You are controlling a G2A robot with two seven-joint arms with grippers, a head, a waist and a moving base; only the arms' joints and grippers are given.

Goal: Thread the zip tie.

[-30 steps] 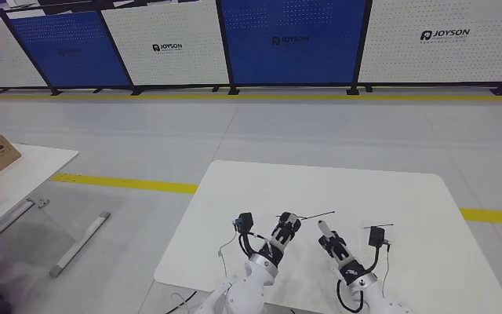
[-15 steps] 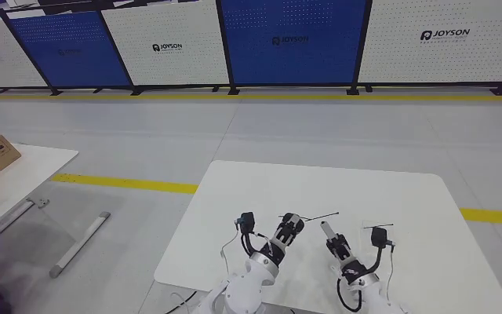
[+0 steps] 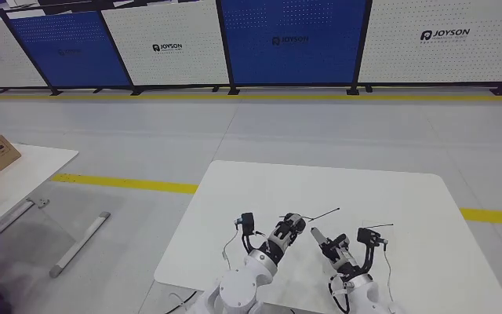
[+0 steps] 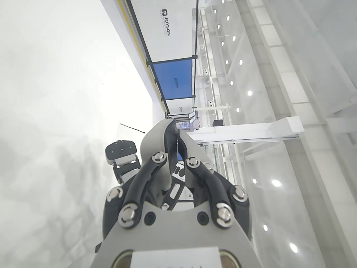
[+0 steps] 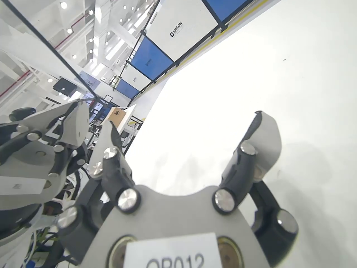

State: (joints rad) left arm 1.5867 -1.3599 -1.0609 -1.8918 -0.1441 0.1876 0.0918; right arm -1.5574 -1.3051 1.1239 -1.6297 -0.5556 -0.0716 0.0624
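Observation:
A thin black zip tie sticks out over the white table, rising toward the far right. My left gripper holds its near end. In the left wrist view this gripper has its fingers pressed together, and the tie is hidden between them. My right gripper sits just to the right of the left one, below the tie's free length and pointing toward the left gripper. In the right wrist view it stands open with only bare table between its fingers, and the left gripper is close beside it.
A second thin black strip lies flat on the table right of my right arm, also seen as the strip. Both arms work near the table's front edge. Another white table with a cardboard box stands far left.
My right gripper has turned and shifted left, closer to the left gripper. The held tie's free tip has risen slightly. The strip on the table has stayed put.

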